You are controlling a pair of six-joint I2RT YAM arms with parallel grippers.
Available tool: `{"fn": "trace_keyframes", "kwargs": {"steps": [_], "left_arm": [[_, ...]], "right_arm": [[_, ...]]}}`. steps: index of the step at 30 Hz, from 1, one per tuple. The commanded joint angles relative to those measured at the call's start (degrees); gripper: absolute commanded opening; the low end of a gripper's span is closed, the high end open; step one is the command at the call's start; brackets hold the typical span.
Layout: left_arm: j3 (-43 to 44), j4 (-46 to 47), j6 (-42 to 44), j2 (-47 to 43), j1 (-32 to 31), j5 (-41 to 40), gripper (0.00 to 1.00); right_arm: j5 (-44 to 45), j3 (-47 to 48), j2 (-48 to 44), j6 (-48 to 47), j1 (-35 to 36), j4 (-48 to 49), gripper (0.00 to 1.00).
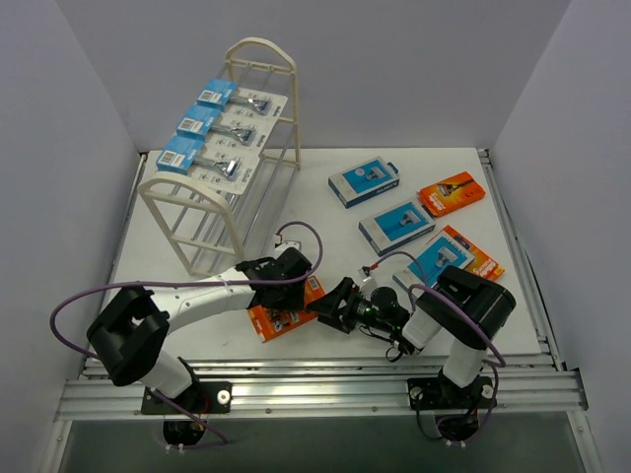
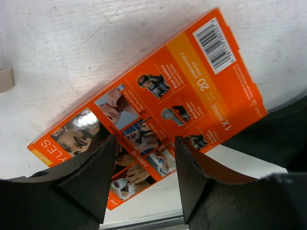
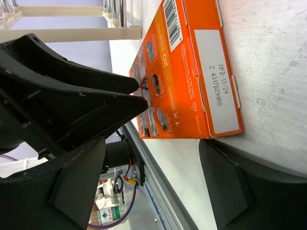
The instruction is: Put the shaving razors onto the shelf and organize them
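An orange razor box [image 1: 283, 317] lies flat on the table near the front edge. My left gripper [image 1: 296, 281] hovers just over it, jaws open; in the left wrist view the box [image 2: 158, 103] runs diagonally under the left gripper [image 2: 144, 179]. My right gripper [image 1: 330, 307] is low beside the box's right end, open and empty. In the right wrist view that end of the box [image 3: 192, 72] lies just beyond the right gripper [image 3: 153, 187]. The cream shelf [image 1: 222, 172] stands at the back left with three blue-headed blister packs [image 1: 222, 123] on its top tier.
Three blue-and-white razor boxes [image 1: 364, 183] [image 1: 396, 227] [image 1: 434, 258] and two orange ones [image 1: 452, 193] [image 1: 475, 254] lie on the right half of the table. The table's metal front rail [image 1: 315, 370] runs close to both grippers. The left gripper's fingers [image 3: 96, 96] show in the right wrist view.
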Motion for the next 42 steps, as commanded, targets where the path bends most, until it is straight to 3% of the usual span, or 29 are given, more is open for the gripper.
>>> {"fn": "trace_keyframes", "kwargs": {"steps": [1, 7, 15, 31, 36, 42], "left_arm": [[-0.22, 0.29, -0.01, -1.31, 0.60, -0.55, 0.61], [1.36, -1.63, 0.78, -5.96, 0.60, -1.25, 0.62], [0.40, -4.54, 1.04, -11.41, 0.60, -1.95, 0.63], [-10.76, -4.72, -4.67, -19.76, 4.73, -3.62, 0.65], [-12.69, -5.42, -6.25, -20.91, 6.31, -5.73, 0.66], [-16.38, 1.94, -4.41, -23.37, 8.42, -2.05, 0.67]], "right_arm": [[3.88, -2.20, 2.91, -2.40, -0.65, 6.43, 0.76], [2.91, 0.43, 2.21, -3.02, -2.40, 4.07, 0.76], [2.12, 7.11, -1.48, -6.97, -4.43, -8.23, 0.77], [-2.01, 23.54, 2.12, -13.65, -4.25, -22.04, 0.77], [-2.10, 24.25, 1.16, -14.53, -4.43, -24.14, 0.79], [-1.31, 20.74, -1.83, -15.50, -4.25, -25.12, 0.80]]}}
